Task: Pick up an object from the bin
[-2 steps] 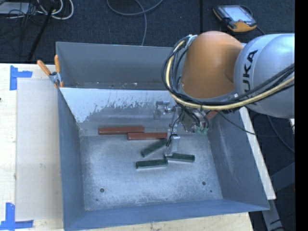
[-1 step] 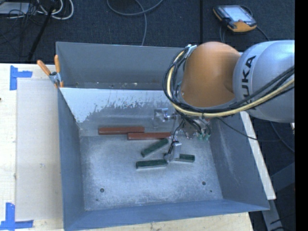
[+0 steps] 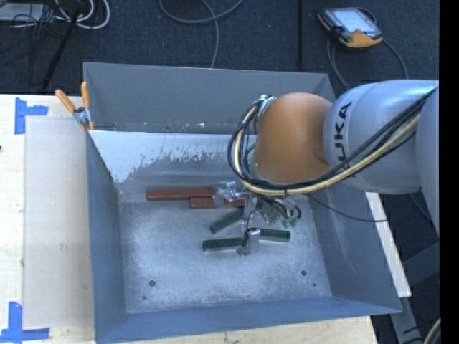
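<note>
My gripper (image 3: 248, 239) hangs low in the middle of the bin, under the arm's orange cover. Its tip rests at or just above a long dark green bar (image 3: 221, 245) that lies flat on the bin floor and runs left to right. A second dark green bar (image 3: 228, 223) lies slanted just behind it, its right end hidden under the gripper. Whether the two bars are joined I cannot tell. Further back and to the left lies a brown-red bar (image 3: 178, 193) with a short block at its right end.
The arm's orange cover and cable loops hide the bin's back right part. The sloping bin walls stand close behind the brown-red bar. Bare grey floor stretches across the left and front of the bin.
</note>
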